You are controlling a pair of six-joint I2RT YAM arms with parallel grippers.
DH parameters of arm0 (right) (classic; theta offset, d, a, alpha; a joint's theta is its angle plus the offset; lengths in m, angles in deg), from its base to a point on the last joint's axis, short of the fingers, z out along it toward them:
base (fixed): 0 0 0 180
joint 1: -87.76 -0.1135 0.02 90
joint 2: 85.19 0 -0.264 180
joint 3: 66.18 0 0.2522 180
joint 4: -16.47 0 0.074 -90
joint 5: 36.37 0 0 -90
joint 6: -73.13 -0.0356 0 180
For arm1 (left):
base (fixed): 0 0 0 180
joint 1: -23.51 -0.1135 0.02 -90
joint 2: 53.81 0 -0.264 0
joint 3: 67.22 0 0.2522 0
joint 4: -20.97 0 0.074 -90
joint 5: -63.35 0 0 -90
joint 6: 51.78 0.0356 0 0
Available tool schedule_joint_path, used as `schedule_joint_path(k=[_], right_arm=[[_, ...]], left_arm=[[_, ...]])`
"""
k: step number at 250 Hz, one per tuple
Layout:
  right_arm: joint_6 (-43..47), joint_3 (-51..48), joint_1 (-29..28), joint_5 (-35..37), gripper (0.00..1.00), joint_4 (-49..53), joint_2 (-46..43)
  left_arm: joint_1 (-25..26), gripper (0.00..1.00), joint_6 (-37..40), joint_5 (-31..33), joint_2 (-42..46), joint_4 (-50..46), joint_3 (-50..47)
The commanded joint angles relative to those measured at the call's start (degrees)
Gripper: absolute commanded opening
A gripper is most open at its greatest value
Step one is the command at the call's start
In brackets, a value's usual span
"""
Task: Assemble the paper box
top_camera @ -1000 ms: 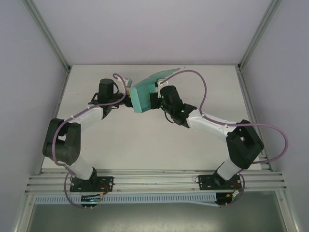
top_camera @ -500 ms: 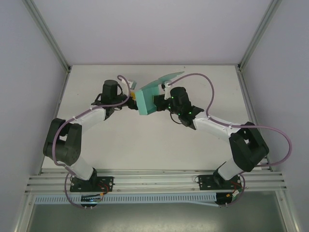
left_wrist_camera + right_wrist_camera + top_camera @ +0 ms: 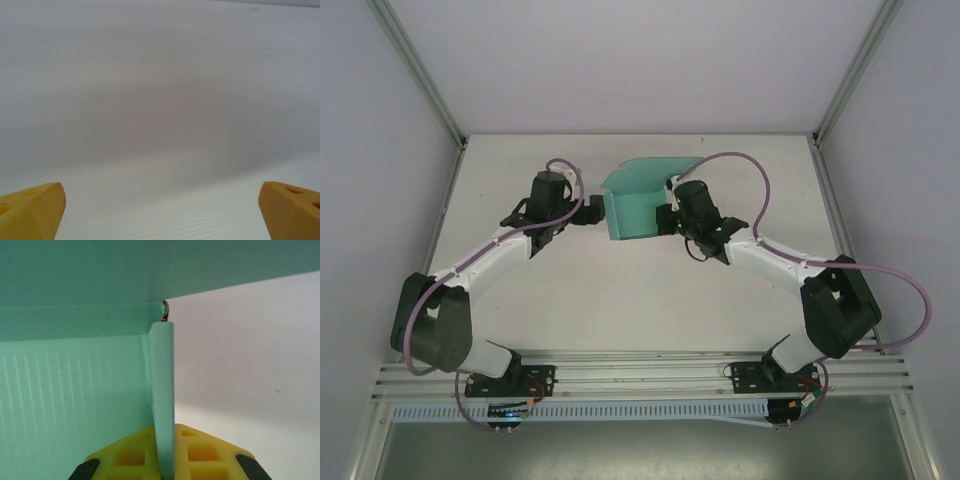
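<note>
The paper box [image 3: 632,208] is teal card, partly folded, held up over the back middle of the table with a flap [image 3: 660,168] standing up behind it. My right gripper [image 3: 665,218] is shut on the box's right side wall. In the right wrist view that folded wall [image 3: 163,385] runs upright between the yellow fingers [image 3: 130,457], the gripper [image 3: 165,462] closed on it. My left gripper [image 3: 594,212] hangs just left of the box, open. Its yellow fingertips [image 3: 32,210] stand far apart over bare table, the gripper [image 3: 162,215] holding nothing.
The white table [image 3: 620,300] has open room in front of the box. Metal frame posts [image 3: 420,75] rise at the back corners. Purple cables [image 3: 740,175] loop over both arms. An aluminium rail [image 3: 640,375] runs along the near edge.
The right gripper has turned the box and shifted it slightly right, so it hangs more squarely with its back flap raised. The left arm has stretched out, its elbow swinging down and left.
</note>
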Motion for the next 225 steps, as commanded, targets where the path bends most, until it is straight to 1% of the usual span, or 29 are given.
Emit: schedule_joint_path(k=[1,29,70,103,124,137,162,176,189,212,225], right_arm=[[-1.36,2.63,-0.09,6.81,0.03,8.71,2.95],[-3.10,4.69,-0.13,9.59,0.03,12.40,6.58],[-6.77,10.54,-0.59,13.24,0.03,20.84,15.11],[-11.30,16.12,-2.17,20.16,0.03,28.65,20.86],[-11.98,17.96,-3.32,21.75,0.05,30.11,23.13],[-12.03,18.20,-3.55,20.75,0.05,29.65,24.08],[-12.35,18.37,-3.71,19.99,0.10,29.69,25.50],[-12.44,18.31,-3.73,20.27,0.14,30.10,25.76],[-12.55,17.98,-3.73,20.52,0.20,30.05,25.46],[-12.69,17.45,-3.73,19.57,0.33,29.08,24.09],[-12.27,16.99,-3.73,18.60,0.38,27.88,22.93]], left_arm=[[-1.63,0.98,-3.43,15.49,1.39,-11.80,-1.16],[-3.91,0.98,-5.87,13.91,2.59,-12.54,-2.89],[-4.02,0.98,-4.97,10.57,3.48,-9.71,-3.77],[-4.13,0.99,-4.26,9.65,2.96,-9.35,-3.39],[-4.13,0.99,-3.94,8.97,2.82,-8.94,-3.49],[-4.13,0.99,-3.60,8.22,2.82,-8.52,-3.69],[-4.10,0.99,-3.19,7.01,3.00,-7.75,-3.96],[-4.13,0.98,-2.60,6.58,3.05,-7.42,-4.06],[-4.13,0.98,-2.37,6.27,3.15,-7.33,-3.83],[-4.09,0.99,-1.36,4.79,3.26,-6.76,-3.63],[-4.14,0.99,-0.46,3.10,3.44,-5.97,-3.46]])
